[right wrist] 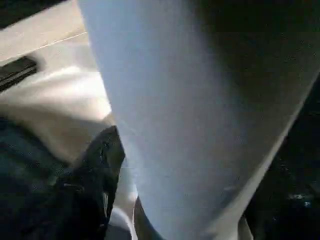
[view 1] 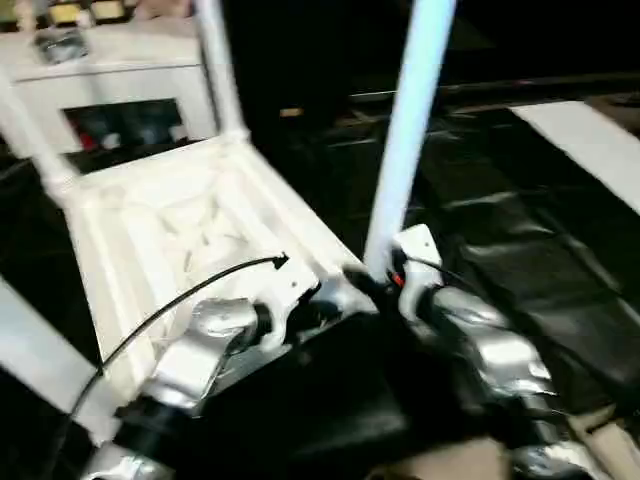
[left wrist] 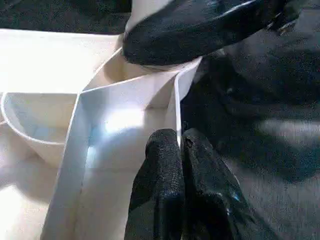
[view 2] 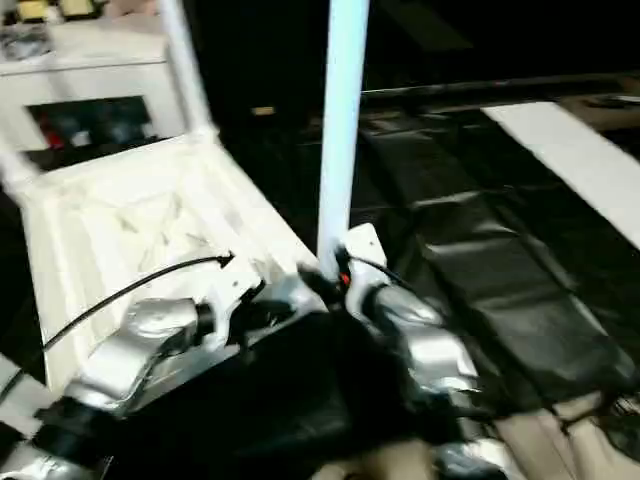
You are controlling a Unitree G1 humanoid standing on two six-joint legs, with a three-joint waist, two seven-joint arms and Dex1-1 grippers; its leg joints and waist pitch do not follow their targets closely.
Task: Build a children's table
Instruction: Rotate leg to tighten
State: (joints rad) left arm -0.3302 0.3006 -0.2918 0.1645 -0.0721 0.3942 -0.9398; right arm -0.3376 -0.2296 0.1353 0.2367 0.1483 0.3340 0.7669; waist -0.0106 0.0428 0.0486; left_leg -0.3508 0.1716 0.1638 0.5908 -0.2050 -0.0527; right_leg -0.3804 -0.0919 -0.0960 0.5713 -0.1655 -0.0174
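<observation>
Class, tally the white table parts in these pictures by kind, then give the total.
Tabletop: 1
Legs: 4
Total: 5

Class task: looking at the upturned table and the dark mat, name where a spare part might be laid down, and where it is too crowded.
Free: the dark mat between the upright leg and the white board. Crowded: the near corner of the tabletop, where the left tool and right tool meet.
</observation>
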